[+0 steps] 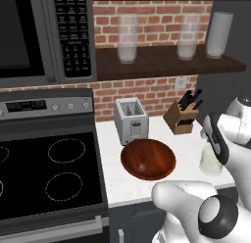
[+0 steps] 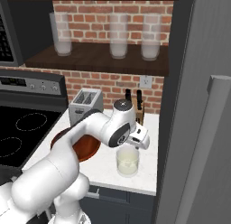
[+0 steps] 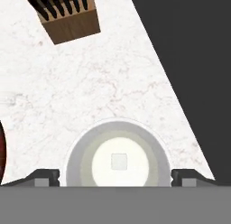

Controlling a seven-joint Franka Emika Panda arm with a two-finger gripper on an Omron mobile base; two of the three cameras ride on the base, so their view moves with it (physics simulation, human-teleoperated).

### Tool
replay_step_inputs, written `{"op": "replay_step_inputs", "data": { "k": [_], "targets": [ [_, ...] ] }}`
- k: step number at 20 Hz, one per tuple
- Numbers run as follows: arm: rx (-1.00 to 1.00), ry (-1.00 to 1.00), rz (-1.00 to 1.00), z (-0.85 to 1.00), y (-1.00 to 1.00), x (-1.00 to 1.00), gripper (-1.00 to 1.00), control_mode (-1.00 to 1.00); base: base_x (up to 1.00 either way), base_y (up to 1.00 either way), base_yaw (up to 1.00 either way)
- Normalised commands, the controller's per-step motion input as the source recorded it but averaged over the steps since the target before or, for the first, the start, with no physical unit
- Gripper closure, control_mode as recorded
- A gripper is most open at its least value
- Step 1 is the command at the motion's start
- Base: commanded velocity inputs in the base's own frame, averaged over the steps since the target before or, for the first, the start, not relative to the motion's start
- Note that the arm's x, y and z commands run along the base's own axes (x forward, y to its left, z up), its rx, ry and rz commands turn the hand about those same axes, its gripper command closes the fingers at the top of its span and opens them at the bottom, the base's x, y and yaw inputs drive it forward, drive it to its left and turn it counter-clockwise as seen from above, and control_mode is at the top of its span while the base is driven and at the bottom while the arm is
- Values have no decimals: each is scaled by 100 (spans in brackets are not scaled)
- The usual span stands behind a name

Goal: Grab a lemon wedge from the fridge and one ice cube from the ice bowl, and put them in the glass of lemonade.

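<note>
dark finger tips (image 3: 44, 177) at the bottom of the hand view, one to each side of the glass of lemonade (image 3: 118, 161) — the gripper (image 3: 115, 178) stands spread wide and holds nothing, hanging just above the glass mouth and looking straight down into it.

item 1 — ice cube (image 3: 119, 161): pale translucent square, seen lying in the middle of the yellowish liquid inside the glass. judged light, hard, wet and slippery. no long axis to speak of; its flat face looks up at the hand. no need to take hold of it where it lies.

item 2 — glass of lemonade: short clear tumbler, upright, mouth up, axis vertical, on the white marble counter (image 3: 90, 96). likely rigid, smooth, fragile and easy to tip or slop; best left alone, or taken low across the wall if ever moved.

item 3 — ice bowl (image 1: 148, 158): glossy reddish wood, beside the glass on the stove side, apart from it. from the left base view its hollow looks bare, though a cube that small could be missed.

item 4 — knife block (image 1: 181, 117): behind the glass, toward the brick wall, tilted.

item 5 — toaster (image 1: 131, 120): behind the bowl, farther from the glass.

item 6 — fridge (image 2: 198, 128): dark grey wall just beside the glass, door shut as far as can be seen. lemon wedge: cannot tell whether one is in the glass.
</note>
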Motion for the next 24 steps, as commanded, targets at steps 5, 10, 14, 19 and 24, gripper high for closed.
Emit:
{"op": "replay_step_inputs", "data": {
  "k": [5,10,14,19,24],
  "targets": [
    [10,-18,3,41,0,-17,-100,-100,0,0,0],
    [6,-16,6,39,2,-6,-100,-100,0,0,0],
    [1,-7,1,10,0,-2,-100,-100,0,0,0],
    [0,-5,0,4,12,-10,-100,-100,0,0,0],
    [0,-12,1,28,55,0,-100,-100,0,0,0]
  ]
}}
